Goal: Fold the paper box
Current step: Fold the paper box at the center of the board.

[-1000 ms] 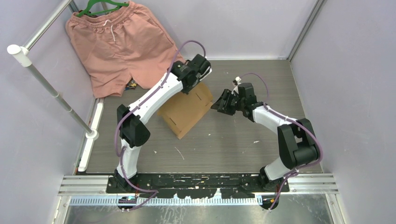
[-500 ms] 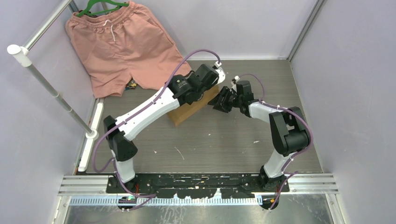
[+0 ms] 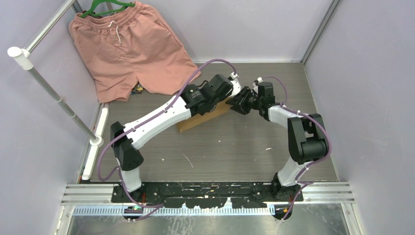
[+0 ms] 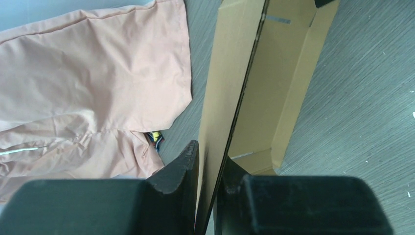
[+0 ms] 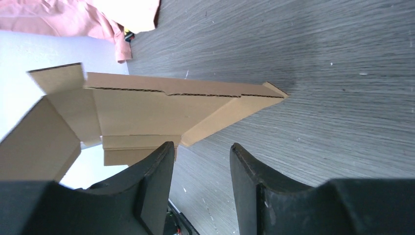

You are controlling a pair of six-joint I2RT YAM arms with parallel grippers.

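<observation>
At the near edge, the two arm bases sit on a black mounting rail [image 3: 205, 188], with the grey, wood-grained table [image 3: 230, 152] stretching away from it, flecked with small pale scraps. Both white-and-black arms reach to mid-table and meet there. The left gripper [image 4: 208, 169] is clamped on the paper box [image 4: 259, 93], its black fingers [image 4: 178, 169] pinching one thin panel of plain brown corrugated cardboard so that the sheet stands on edge. From the left wrist, that panel runs straight away from the jaws, with a folded side wall and a short end flap angled off to its right. The right gripper [image 5: 200, 161] faces the box's other side with its blunt, matte black fingers [image 5: 156, 171] parted and nothing between them. One fingertip sits just beside a lower flap, though contact cannot be told. In this view the fluted cut edges, a notched flap and a pointed corner low by the table show clearly. From above, the box [image 3: 193, 121] is a narrow tan strip, mostly hidden under the left forearm. Farther back lie soft, creased salmon-pink shorts [image 3: 127, 49] with a drawstring on a green hanger [image 3: 105, 6], beside a white metal rail [image 3: 49, 88].
</observation>
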